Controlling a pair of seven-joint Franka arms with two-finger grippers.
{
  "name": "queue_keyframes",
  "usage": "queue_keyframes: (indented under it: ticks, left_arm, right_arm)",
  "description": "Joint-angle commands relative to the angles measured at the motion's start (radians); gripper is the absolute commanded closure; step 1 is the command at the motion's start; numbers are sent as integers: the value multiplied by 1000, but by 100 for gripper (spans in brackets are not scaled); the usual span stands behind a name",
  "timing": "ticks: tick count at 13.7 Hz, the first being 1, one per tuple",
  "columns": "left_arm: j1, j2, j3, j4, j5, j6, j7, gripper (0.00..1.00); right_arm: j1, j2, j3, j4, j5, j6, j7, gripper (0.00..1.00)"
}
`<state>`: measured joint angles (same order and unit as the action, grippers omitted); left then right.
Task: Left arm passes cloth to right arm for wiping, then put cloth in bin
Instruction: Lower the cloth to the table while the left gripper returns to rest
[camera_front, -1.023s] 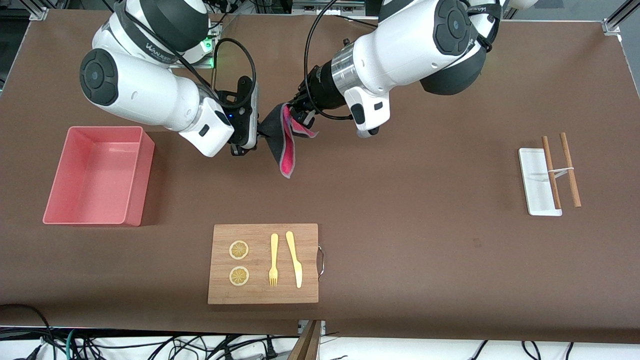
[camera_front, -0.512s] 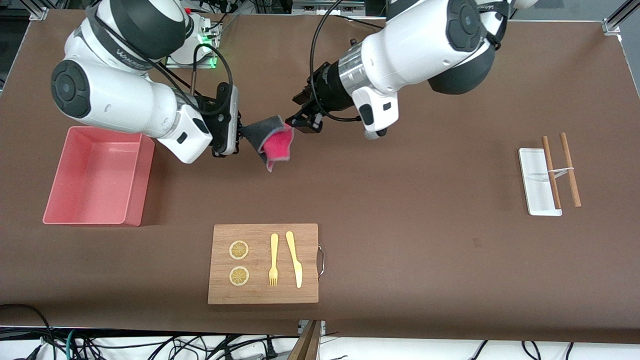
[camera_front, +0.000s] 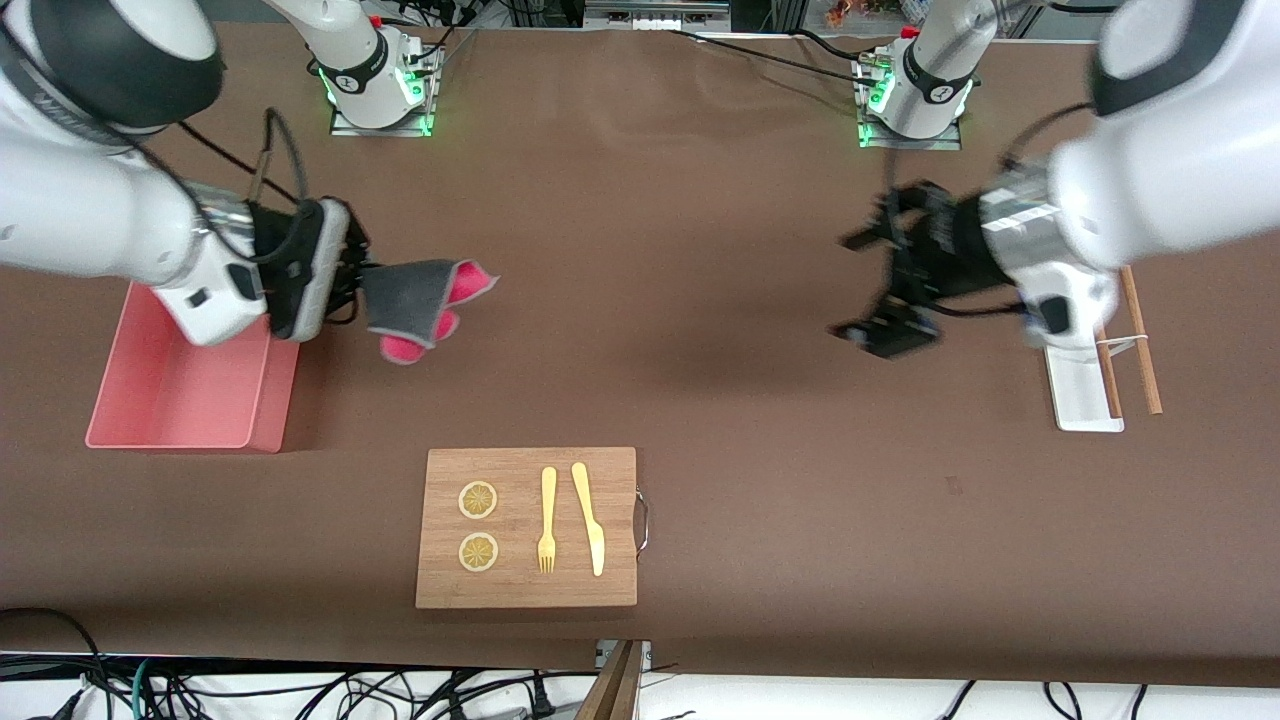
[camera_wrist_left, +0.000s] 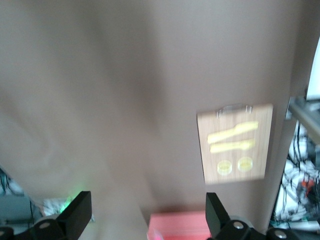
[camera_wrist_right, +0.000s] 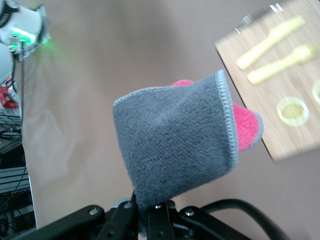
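Our right fingers (camera_wrist_right: 150, 212) pinch only the cloth (camera_front: 425, 300) edge, so it may slip while wiping; left fingers (camera_wrist_left: 145, 220) stand wide.

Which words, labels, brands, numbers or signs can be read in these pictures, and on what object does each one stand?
None can be read.
The pink rectangular plastic bin, the small grey and pink-red cloth and the light wooden cutting board bear no print.
The small flat white tray bears none either.
The white robot arms show no legible marking in the front view.
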<state>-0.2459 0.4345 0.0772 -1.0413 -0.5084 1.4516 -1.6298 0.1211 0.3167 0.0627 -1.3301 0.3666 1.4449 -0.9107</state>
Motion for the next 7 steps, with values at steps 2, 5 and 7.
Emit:
queue_keyframes:
  ticks: [2,5,7]
  left_arm:
    - [179,50,-16,-2,183,10,307,0]
    - [304,58,-16,-9,194,93,494,0]
    - [326,58,-13,-19,197,98,605,0]
  right_arm:
    - [-12,-111,-38,-139,-142,2,194,100]
    - [-29,-130,-47,-217,-257,3,376,100]
    - [-37,-131,-52,-277,-313,26,516,100]
